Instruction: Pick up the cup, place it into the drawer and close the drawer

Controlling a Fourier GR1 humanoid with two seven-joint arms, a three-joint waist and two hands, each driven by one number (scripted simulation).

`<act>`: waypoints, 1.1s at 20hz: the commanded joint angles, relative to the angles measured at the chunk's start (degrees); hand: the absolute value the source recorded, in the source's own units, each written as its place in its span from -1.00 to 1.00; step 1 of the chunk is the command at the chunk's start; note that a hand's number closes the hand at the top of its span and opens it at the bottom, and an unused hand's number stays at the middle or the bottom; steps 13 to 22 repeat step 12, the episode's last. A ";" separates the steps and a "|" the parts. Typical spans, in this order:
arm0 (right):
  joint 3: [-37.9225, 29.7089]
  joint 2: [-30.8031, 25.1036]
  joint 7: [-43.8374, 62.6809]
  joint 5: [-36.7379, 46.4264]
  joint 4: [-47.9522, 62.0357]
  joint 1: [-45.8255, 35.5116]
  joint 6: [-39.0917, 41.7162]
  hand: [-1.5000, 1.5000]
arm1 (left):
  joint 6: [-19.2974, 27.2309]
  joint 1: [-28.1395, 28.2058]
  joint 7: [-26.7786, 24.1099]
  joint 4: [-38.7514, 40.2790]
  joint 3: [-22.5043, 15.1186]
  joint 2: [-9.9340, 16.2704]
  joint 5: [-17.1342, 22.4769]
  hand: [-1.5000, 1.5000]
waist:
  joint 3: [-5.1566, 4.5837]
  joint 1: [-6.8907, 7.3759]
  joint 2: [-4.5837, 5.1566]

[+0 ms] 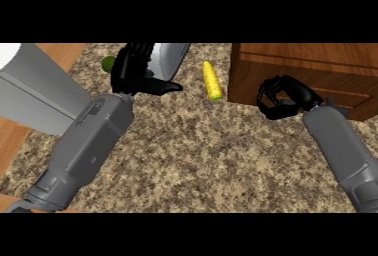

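The light grey cup (171,56) stands at the far middle of the speckled counter (214,150). My left hand (133,70) is curled round the cup's left side, with its thumb (167,87) stretched under the cup's near edge. The hand hides much of the cup. At the right is the wooden drawer cabinet (310,62), and its drawer front (347,95) faces my right hand (282,98). That hand's fingers are curled and touch the front, with nothing seen inside them.
A yellow corn cob (212,80) lies between the cup and the cabinet. Something small and green (108,63) peeks out behind my left hand. A large grey box (37,95) fills the left side, with wooden flooring (11,140) below it.
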 commanded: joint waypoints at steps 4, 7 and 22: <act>-5.70 -7.20 4.45 -1.52 1.16 -10.12 -3.28 1.00 | -2.22 1.74 -0.12 -1.57 -0.72 0.68 -0.13 -1.00 | -0.49 2.94 1.16; -6.37 -7.69 4.19 -2.78 0.42 -9.13 -1.94 1.00 | -2.57 1.85 0.16 -1.93 -0.12 1.10 0.46 -1.00 | -0.45 3.13 1.36; -6.43 -8.59 4.87 -3.52 -0.61 -8.05 -0.26 1.00 | -3.90 3.53 0.11 -2.73 -0.38 1.18 0.77 -1.00 | -0.51 3.76 1.31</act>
